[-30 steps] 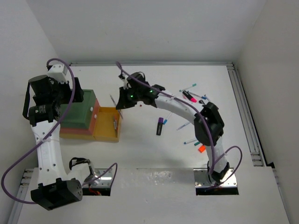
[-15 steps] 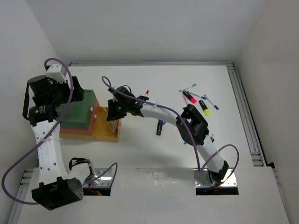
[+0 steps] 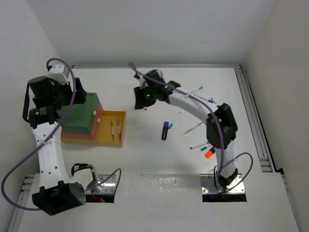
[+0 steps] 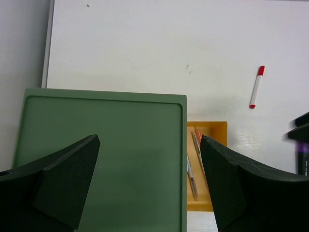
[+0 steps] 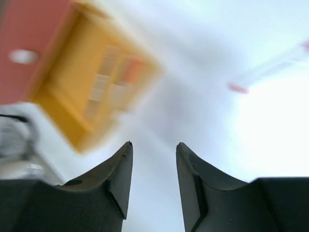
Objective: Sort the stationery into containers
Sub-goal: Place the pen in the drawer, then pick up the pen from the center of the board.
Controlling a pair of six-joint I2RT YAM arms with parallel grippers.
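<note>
Table (image 3: 145, 159): yellow tray (image 5: 72, 87) beyond right claw (image 5: 153, 147)

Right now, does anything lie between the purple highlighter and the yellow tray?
Nothing visible does. In the top view, the table between the purple highlighter and the yellow tray is bare; the right gripper hangs farther back, off that line.
</note>
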